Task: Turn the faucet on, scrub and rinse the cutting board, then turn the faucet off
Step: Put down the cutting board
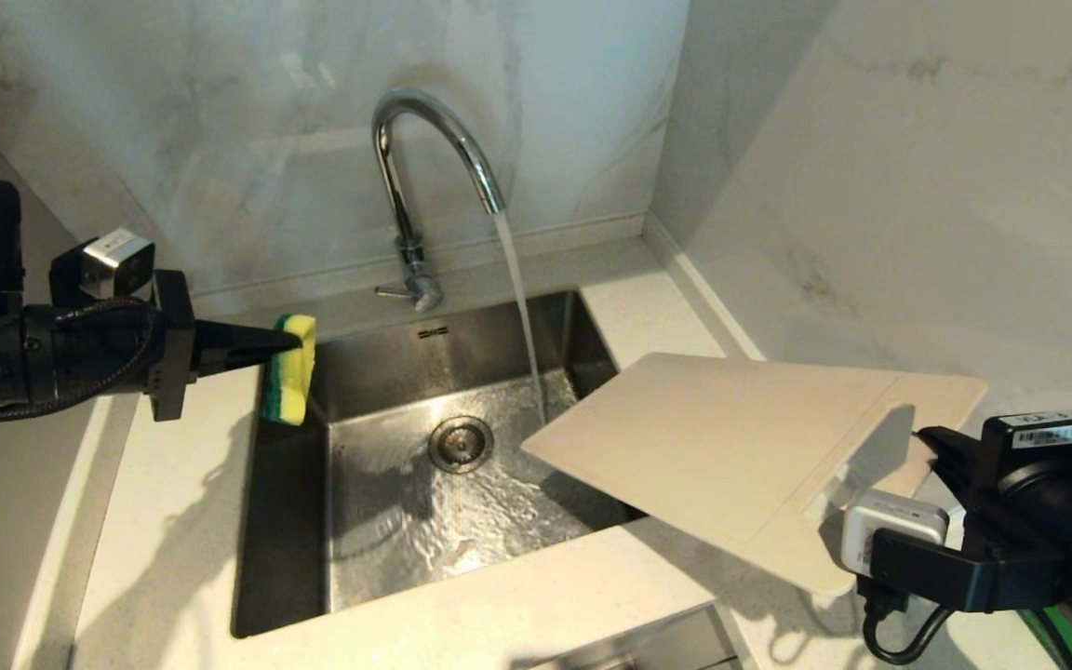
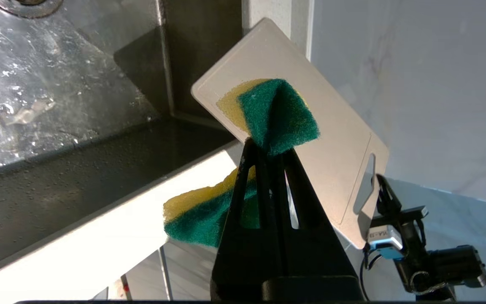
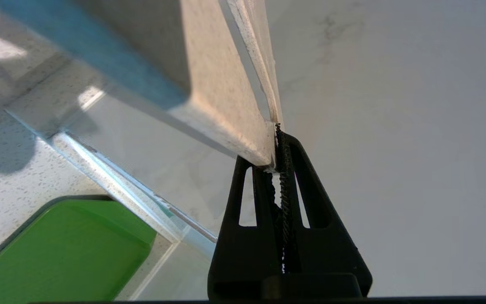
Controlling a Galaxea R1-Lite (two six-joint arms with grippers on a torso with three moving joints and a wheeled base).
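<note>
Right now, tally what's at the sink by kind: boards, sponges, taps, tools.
Boards: 1 (cream cutting board)
Sponges: 1 (sponge)
Taps: 1 (faucet, running)
Tools: 2 (left tool, right tool)
Total: 5

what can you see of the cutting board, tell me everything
The cutting board is a thin cream-white rectangle, plastic by its look, with rounded corners, a shallow groove near its edge and an elongated handle slot at one short end. It hangs tilted in the air, its far corner out over the sink beside the running stream, not under it. The right pincer is shut on its handle end. Nothing else touches it.
</note>
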